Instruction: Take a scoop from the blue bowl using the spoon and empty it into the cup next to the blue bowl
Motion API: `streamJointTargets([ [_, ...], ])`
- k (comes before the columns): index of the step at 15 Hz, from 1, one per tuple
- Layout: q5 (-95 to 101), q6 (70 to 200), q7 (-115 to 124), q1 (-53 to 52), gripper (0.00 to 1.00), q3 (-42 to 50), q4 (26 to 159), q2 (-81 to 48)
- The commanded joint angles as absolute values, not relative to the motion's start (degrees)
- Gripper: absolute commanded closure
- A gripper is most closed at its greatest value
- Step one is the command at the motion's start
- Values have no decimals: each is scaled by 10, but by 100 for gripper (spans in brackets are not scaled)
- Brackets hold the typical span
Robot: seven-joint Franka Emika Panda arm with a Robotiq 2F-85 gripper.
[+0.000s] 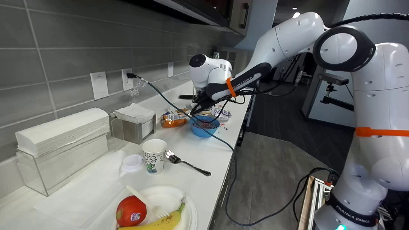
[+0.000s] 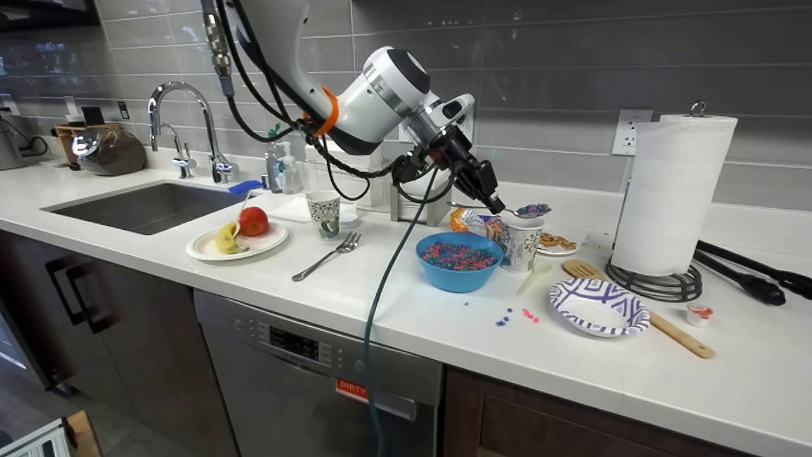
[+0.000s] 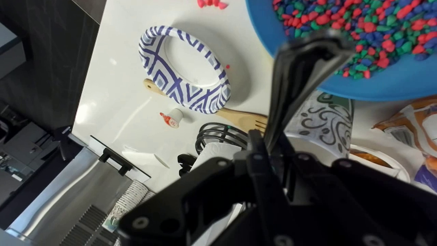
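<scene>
The blue bowl holds red, blue and green pebble-like pieces; it also shows in an exterior view and the wrist view. The cup is a white patterned paper cup beside it; it also shows in the wrist view. My gripper is shut on the metal spoon, whose handle rises in the wrist view between the fingertips. The spoon's heaped scoop appears over the cup's rim. In the wrist view the scoop end is hidden behind the gripper.
An orange snack bag lies behind the bowl. A patterned paper dish, wooden spatula, white plastic spoon and paper towel roll stand nearby. Another paper cup and fork are across the bowl. A cable hangs past.
</scene>
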State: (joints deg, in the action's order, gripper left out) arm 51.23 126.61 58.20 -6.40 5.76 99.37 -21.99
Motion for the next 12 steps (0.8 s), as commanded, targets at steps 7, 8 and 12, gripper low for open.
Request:
streamJointTargets([
  [7, 524, 1223, 533, -73, 97, 53, 937, -261],
  [8, 524, 1220, 530, -74, 97, 53, 935, -263],
  [12, 526, 1208, 509, -77, 97, 53, 927, -269],
])
